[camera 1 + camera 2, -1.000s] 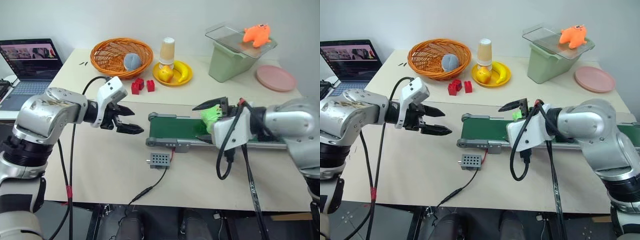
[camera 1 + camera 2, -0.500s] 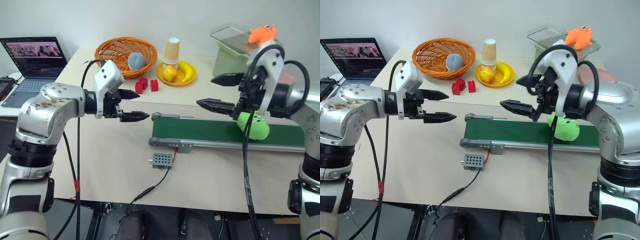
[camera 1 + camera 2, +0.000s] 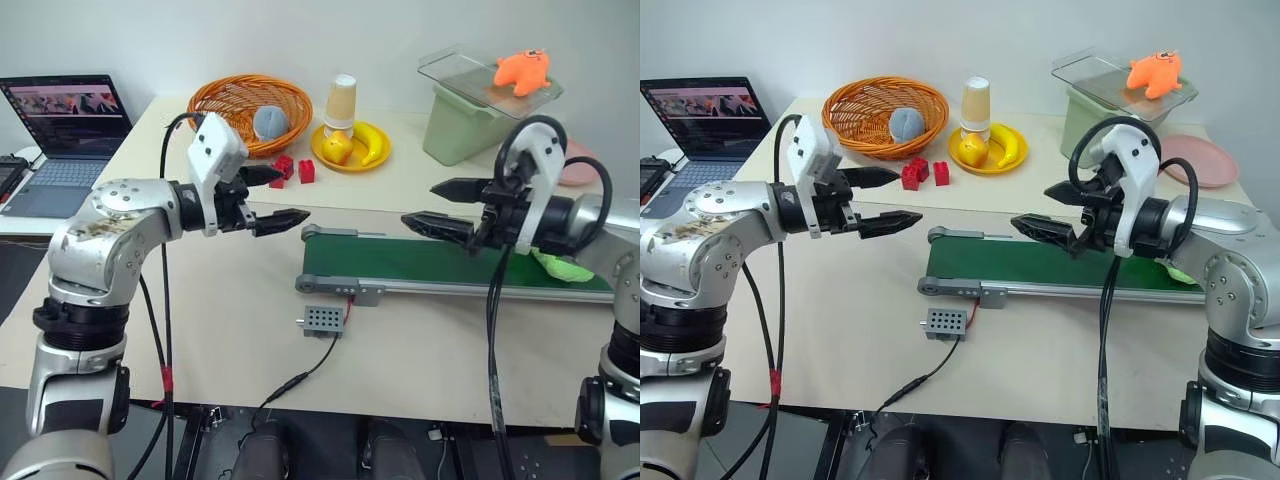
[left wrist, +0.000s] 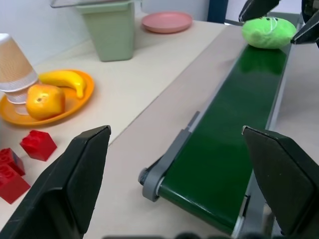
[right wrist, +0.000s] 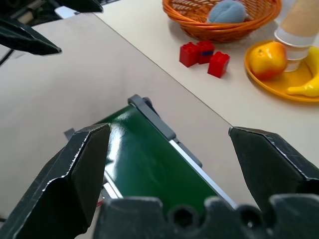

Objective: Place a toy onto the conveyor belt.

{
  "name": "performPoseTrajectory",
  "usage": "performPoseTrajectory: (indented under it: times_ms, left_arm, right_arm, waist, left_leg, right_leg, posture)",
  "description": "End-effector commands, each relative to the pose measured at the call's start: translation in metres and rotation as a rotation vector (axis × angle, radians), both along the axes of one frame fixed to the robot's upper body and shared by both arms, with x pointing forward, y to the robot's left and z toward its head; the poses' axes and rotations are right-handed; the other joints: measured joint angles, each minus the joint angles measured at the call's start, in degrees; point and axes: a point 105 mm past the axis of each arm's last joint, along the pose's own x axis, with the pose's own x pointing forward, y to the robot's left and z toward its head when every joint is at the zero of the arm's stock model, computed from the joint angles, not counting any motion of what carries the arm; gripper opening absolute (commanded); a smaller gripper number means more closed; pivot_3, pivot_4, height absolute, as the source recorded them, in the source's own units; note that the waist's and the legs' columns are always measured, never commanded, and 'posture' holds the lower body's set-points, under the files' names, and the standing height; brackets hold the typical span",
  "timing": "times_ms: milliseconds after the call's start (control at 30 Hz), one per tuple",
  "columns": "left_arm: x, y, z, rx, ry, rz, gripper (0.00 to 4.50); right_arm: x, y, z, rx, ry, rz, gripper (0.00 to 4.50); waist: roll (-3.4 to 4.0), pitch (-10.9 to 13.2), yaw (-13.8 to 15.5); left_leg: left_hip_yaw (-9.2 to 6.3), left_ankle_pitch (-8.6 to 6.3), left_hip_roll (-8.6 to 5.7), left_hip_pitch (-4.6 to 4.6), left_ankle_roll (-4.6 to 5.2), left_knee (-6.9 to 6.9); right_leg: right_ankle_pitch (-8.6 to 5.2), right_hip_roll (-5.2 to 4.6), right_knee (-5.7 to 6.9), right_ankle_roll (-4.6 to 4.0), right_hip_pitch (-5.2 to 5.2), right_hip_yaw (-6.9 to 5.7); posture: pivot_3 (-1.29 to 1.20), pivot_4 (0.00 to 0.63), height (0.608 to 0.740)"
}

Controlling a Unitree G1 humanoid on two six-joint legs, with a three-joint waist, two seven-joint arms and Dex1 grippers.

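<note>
Fingers of the right gripper (image 3: 1042, 210) standing spread wide and gripping nothing, hanging above the conveyor belt (image 3: 1040, 265) and pointing along it toward the robot's left. Fingers of the left gripper (image 3: 890, 198) likewise standing apart and empty, hovering over the bench (image 3: 840, 300) just off the belt's left end. Lying on the belt toward its right end: the green toy (image 4: 269, 32), resting on the dark green surface clear of both grippers, as the left wrist view is showing plainly. Looking, on that evidence, like the placing itself is finished; remaining, at most, drawing the arms away from the belt.

Sitting mostly hidden in both eye views: that same green toy, peeking out as a sliver behind the right forearm. Being cut off by the picture's edge: the belt's far right end, so not possible to say how near the toy is lying to it. Not telling from a single moment: whether the belt is running. Standing untouched behind the belt: the orange basket (image 3: 883, 112) with a blue ball inside, the red blocks (image 3: 921, 174), the yellow plate (image 3: 990, 148) of fruit, the green bin (image 3: 1110, 115) with an orange toy (image 3: 1154, 70) on its clear lid.
</note>
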Motion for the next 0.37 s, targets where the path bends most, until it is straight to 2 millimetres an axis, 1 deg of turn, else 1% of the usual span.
performPoseTrajectory:
  times_ms: [33, 200, 367]
  left_arm:
    - [-0.008, -0.005, 0.018, -0.019, -0.081, -0.032, 4.5]
    - [-0.008, -0.007, 0.013, -0.003, -0.086, -0.04, 4.5]
    - [-0.008, -0.008, 0.005, 0.037, -0.072, -0.061, 4.5]
  right_arm:
    - [-0.002, -0.002, 0.002, -0.014, -0.046, -0.026, 4.47]
    - [0.001, -0.006, -0.004, -0.016, -0.047, -0.064, 4.47]
    - [0.002, -0.005, -0.007, -0.018, -0.051, -0.073, 4.47]
  waist:
    - [0.0, 0.0, 0.0]
    - [0.0, 0.0, 0.0]
    - [0.0, 0.0, 0.0]
  left_leg:
    - [0.0, 0.0, 0.0, -0.01, 0.0, 0.0]
    - [0.0, 0.0, 0.0, 0.0, 0.0, 0.0]
    - [0.0, 0.0, 0.0, 0.01, 0.0, 0.0]
  right_leg:
    - [0.0, 0.0, -0.01, 0.0, 0.0, 0.0]
    - [0.0, 0.0, -0.01, 0.0, 0.0, 0.0]
    - [0.0, 0.0, -0.01, 0.0, 0.01, 0.0]
  posture:
    - [0.0, 0.15, 0.74]
    - [0.0, 0.15, 0.74]
    - [0.0, 0.15, 0.74]
